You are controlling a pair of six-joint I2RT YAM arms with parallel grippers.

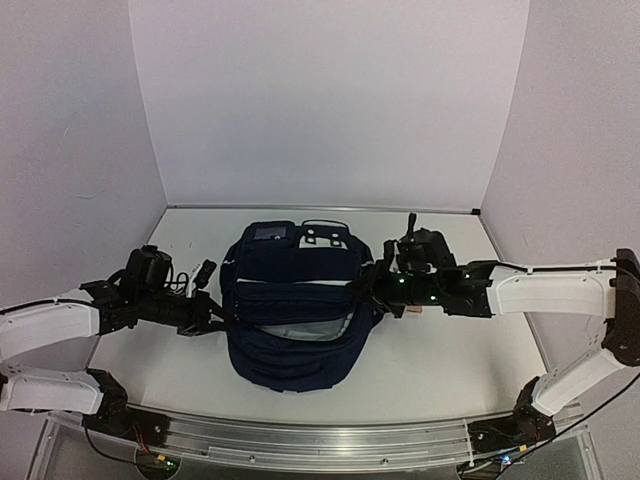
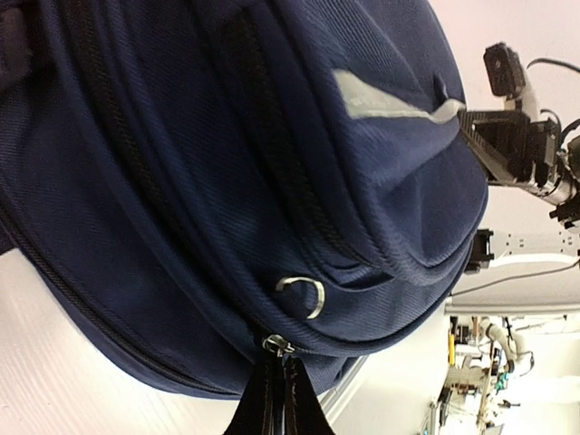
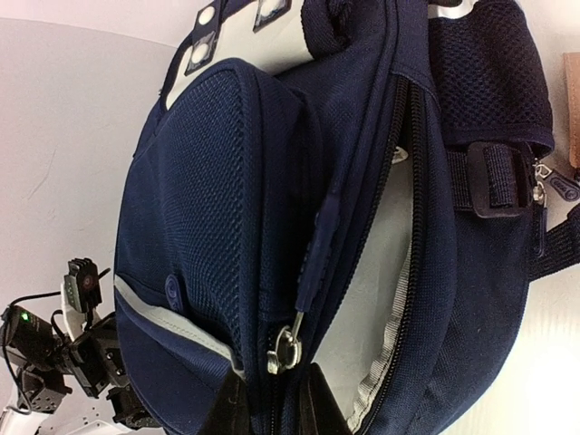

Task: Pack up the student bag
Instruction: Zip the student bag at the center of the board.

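The student bag lies flat in the middle of the bench, between the two arms. It is soft navy fabric with no frame, and it sags where nothing fills it. I judge it light, floppy and apt to fold or drag rather than lift cleanly. The woven cloth looks grippy, while the zip hardware is small and smooth.

The left gripper is at the bag's left flank. Its fingers are pressed nearly together just under a zip slider, apparently pinching the slider's tab. A loose metal ring hangs just above.

The right gripper is at the opposite flank, clamped on the fabric rim of the bag beside a second slider. Just left of its fingers the compartment gapes and shows pale lining.

The best holds are probably the zip tabs and the stitched rim beside the teeth. The broad panels would only bunch.

Behind each gripper, away from the bag, the bench is bare and leaves room to draw outward. The walls stand farther out. Beneath the right gripper, a small wooden piece lies close by the mesh side pocket. The metal rail at the near edge is close to the bag's bottom.
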